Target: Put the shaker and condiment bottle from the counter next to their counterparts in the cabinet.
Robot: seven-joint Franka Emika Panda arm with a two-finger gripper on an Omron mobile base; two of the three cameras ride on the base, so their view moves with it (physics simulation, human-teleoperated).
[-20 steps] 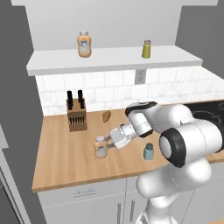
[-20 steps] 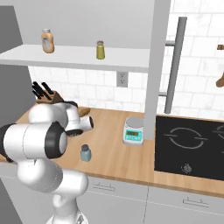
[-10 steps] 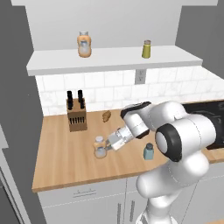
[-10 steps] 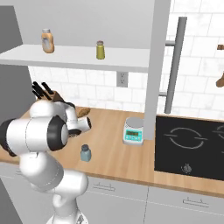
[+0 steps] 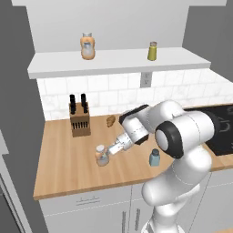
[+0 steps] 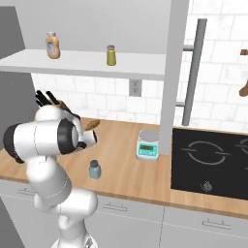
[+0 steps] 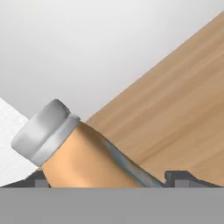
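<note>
The condiment bottle [image 5: 102,155] stands upright on the wooden counter, pale orange with a grey-white cap. My gripper [image 5: 108,151] reaches it from the right. In the hand view the condiment bottle [image 7: 83,159] fills the space between my fingertips [image 7: 178,176], and a small gap remains on the right side. The gripper [image 7: 107,179] is open around it. The blue-grey shaker [image 5: 154,158] stands near the counter's front edge, right of the gripper, and the shaker [image 6: 95,169] also shows beside my arm. On the cabinet [image 5: 118,63] ledge stand the orange bottle [image 5: 88,46] and the yellow-green shaker [image 5: 152,51].
A knife block [image 5: 78,119] stands at the back left of the counter, with a brown pastry [image 5: 110,120] beside it. A small kitchen scale [image 6: 147,147] sits near the black cooktop [image 6: 213,162]. A tall white panel with a grey handle rises right of the shelf.
My elbow has swung a little and the hand has settled closer around the condiment bottle. The bottle has moved a little to the left and toward the front edge; the shaker has not moved.
</note>
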